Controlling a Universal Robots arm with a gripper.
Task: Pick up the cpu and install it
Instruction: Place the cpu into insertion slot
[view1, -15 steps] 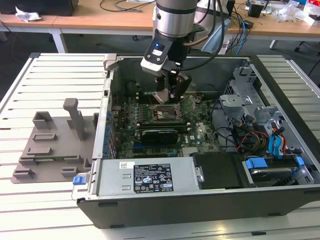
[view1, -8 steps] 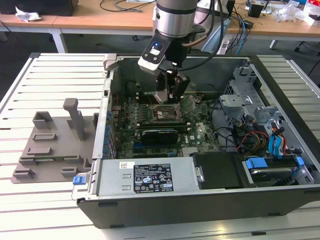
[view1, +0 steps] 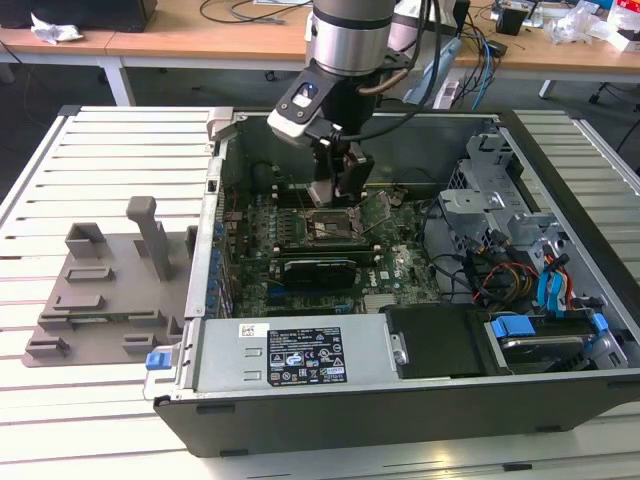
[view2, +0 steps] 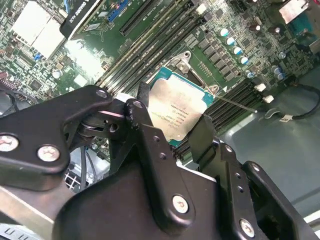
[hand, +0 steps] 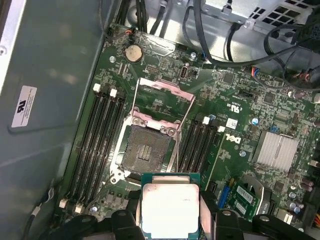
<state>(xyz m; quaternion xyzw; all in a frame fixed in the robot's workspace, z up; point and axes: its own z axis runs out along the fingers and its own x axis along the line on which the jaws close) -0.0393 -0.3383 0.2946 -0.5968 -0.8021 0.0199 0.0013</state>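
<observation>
Both wrist views are showing us gripping the thin, square, silver-topped cpu (hand: 170, 210) in our black two-finger gripper (view2: 174, 117), hovering near the open black socket (hand: 145, 150); we are judging level, squared alignment essential.

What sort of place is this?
Probably a robotics lab or workshop: an open computer case lies on a slatted table, cluttered desks stand behind, and robot jaws hold a cpu over the motherboard.

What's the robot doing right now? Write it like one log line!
gripper: shut on cpu | cpu: held above motherboard, not in socket | socket: open, empty
</observation>
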